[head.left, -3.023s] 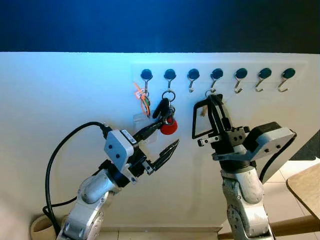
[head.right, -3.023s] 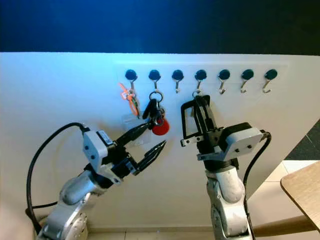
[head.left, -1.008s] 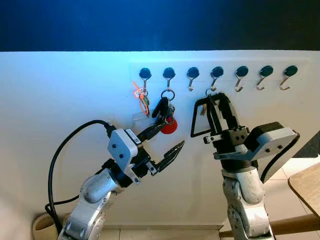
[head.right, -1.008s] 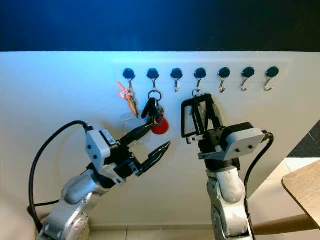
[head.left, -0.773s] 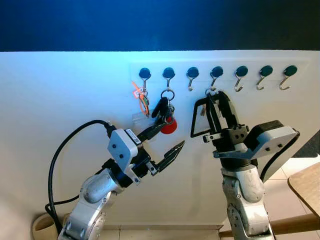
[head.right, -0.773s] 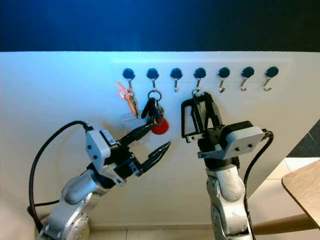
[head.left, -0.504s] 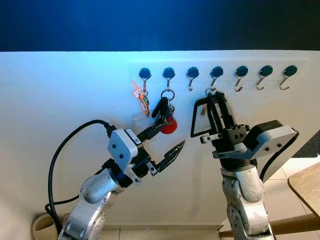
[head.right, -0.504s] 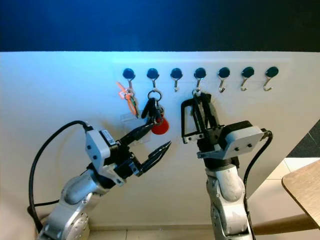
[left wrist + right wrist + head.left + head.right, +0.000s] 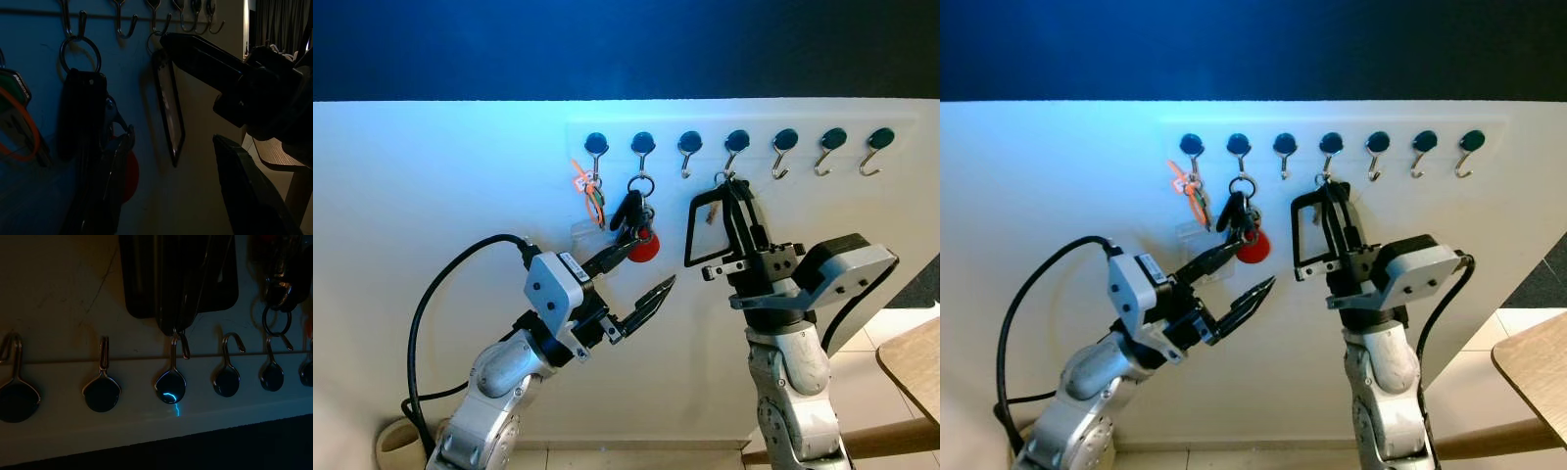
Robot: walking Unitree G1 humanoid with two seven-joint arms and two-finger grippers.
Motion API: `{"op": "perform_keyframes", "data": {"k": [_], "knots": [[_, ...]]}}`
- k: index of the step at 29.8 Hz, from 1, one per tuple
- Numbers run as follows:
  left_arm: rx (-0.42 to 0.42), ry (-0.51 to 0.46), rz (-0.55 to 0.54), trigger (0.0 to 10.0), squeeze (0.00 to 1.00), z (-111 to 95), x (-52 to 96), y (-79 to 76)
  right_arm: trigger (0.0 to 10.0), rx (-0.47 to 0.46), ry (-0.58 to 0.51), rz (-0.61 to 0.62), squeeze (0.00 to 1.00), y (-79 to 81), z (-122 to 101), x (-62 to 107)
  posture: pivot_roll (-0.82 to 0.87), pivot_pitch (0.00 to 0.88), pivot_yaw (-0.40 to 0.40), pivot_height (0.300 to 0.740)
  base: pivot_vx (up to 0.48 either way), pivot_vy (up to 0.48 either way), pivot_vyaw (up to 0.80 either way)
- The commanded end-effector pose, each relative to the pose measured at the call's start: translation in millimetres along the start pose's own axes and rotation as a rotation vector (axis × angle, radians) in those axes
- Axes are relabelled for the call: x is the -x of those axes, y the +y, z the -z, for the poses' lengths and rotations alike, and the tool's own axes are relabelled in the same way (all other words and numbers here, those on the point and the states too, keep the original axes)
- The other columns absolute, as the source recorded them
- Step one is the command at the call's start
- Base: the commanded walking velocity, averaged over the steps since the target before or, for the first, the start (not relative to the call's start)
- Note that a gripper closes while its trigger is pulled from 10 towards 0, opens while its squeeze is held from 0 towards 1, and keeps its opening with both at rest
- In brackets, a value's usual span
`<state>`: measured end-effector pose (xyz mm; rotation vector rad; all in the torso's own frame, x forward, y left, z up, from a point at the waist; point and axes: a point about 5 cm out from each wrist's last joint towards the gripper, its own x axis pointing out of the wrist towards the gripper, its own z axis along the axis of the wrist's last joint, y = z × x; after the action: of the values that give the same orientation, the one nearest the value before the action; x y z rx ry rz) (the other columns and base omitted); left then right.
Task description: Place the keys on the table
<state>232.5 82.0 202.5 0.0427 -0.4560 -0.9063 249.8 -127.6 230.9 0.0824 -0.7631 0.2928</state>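
A row of hooks (image 9: 736,140) runs along the white wall. Orange-tagged keys (image 9: 592,196) hang on the first hook. A black key fob (image 9: 631,211) with a red tag (image 9: 644,248) hangs on the second. A black-framed key tag (image 9: 689,235) hangs from the fourth hook. My right gripper (image 9: 731,183) points up at that hook, shut on the tag's top (image 9: 174,328). My left gripper (image 9: 641,264) is open just below the fob, its upper finger beside the red tag (image 9: 128,176).
A wooden table corner (image 9: 915,362) shows at the lower right, over a tiled floor. Three bare hooks (image 9: 827,142) continue to the right. A black cable (image 9: 431,313) loops off my left arm, and a round basket (image 9: 386,446) sits at the wall's foot.
My left gripper has edged a little up and right toward the fob. The right gripper has risen slightly, its tips nearer the fourth hook, with the framed tag still in it.
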Motion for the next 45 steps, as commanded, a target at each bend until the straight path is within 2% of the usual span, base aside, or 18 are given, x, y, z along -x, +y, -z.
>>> {"op": "perform_keyframes", "data": {"k": [1, 5, 19, 26, 32, 45], "knots": [[-0.007, 0.002, 0.011, 10.0, 0.00, -2, -1.0, -0.7, 0.0, -0.005, -0.021, -0.007, 0.00, 0.6, -4, -3.7, 0.04, 0.078, 0.007, 0.740, 0.000, 0.000, 0.00], [-0.007, 0.000, 0.015, 10.0, 0.00, -3, -1.0, -1.3, 0.0, -0.018, -0.051, -0.016, 0.00, 3.5, -11, -8.1, 0.04, 0.078, 0.007, 0.740, 0.000, 0.000, 0.00], [-0.004, -0.001, 0.032, 10.0, 0.00, -3, -1.8, -3.3, 0.0, -0.031, -0.063, -0.009, 0.00, 7.5, -18, -6.4, 0.03, 0.082, 0.012, 0.740, 0.000, 0.000, 0.00], [-0.005, 0.003, 0.040, 10.0, 0.00, -3, -2.0, -4.7, 0.0, -0.006, 0.023, 0.032, 0.00, 1.0, -8, 12.2, 0.03, 0.084, 0.013, 0.740, 0.000, 0.000, 0.00], [-0.003, 0.003, 0.044, 10.0, 0.00, -3, -2.2, -5.8, 0.0, -0.004, 0.042, 0.051, 0.00, -1.0, -9, 16.8, 0.02, 0.087, 0.015, 0.740, 0.000, 0.000, 0.00], [-0.003, 0.004, 0.049, 10.0, 0.00, -3, -2.7, -6.2, 0.0, -0.055, -0.005, 0.020, 0.00, 10.2, -20, 7.3, 0.03, 0.091, 0.014, 0.740, 0.000, 0.000, 0.00]]}}
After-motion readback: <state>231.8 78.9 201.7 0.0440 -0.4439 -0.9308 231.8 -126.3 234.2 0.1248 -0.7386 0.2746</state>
